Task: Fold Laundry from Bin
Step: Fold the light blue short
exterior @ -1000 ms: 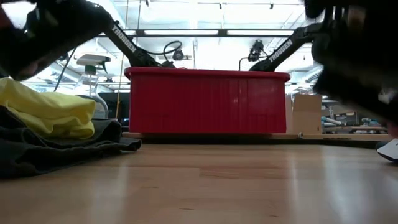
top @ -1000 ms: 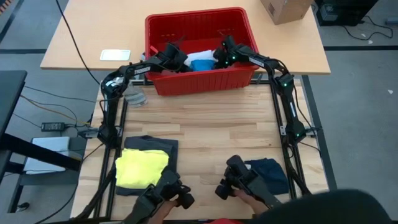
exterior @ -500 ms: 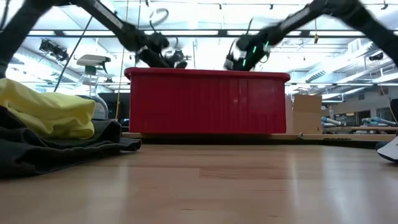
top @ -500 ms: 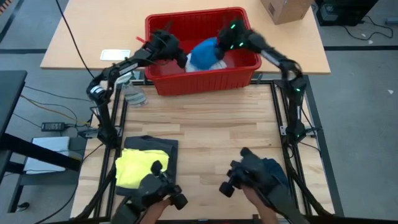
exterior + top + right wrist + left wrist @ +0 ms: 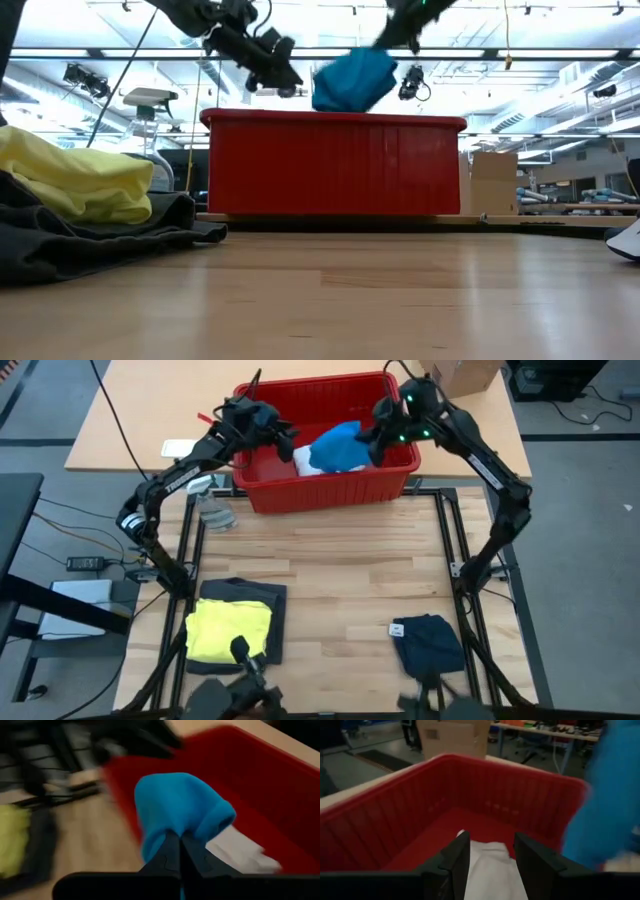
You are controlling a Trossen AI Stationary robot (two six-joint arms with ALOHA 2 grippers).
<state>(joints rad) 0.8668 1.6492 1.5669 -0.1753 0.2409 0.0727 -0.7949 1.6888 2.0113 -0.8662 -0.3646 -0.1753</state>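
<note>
Lifted clear since half a second earlier, the blue garment (image 5: 338, 446) hung above the rim of the red bin (image 5: 330, 495), where before it had sat low among the other cloth. The right gripper (image 5: 177, 851) was clenched on a pinch of its fabric, the rest drooping below the fingers. A white garment (image 5: 490, 867) lay on the bin floor, and the left gripper (image 5: 490, 851) hovered just over it with its fingers parted and nothing between them.

The grip looked thin, so a quick swing toward the front could probably let the cloth slip free, or its hanging edge might catch on the bin's thick rim and drag the bin along.

On the pale wooden table (image 5: 340, 575), a yellow garment (image 5: 228, 630) lay folded on a dark grey one (image 5: 262, 600) at the near left, with a small dark blue folded piece (image 5: 430, 642) at the near right. A brown cardboard box (image 5: 458, 375) stood beyond the bin; bright ceiling lights lined the room behind.
</note>
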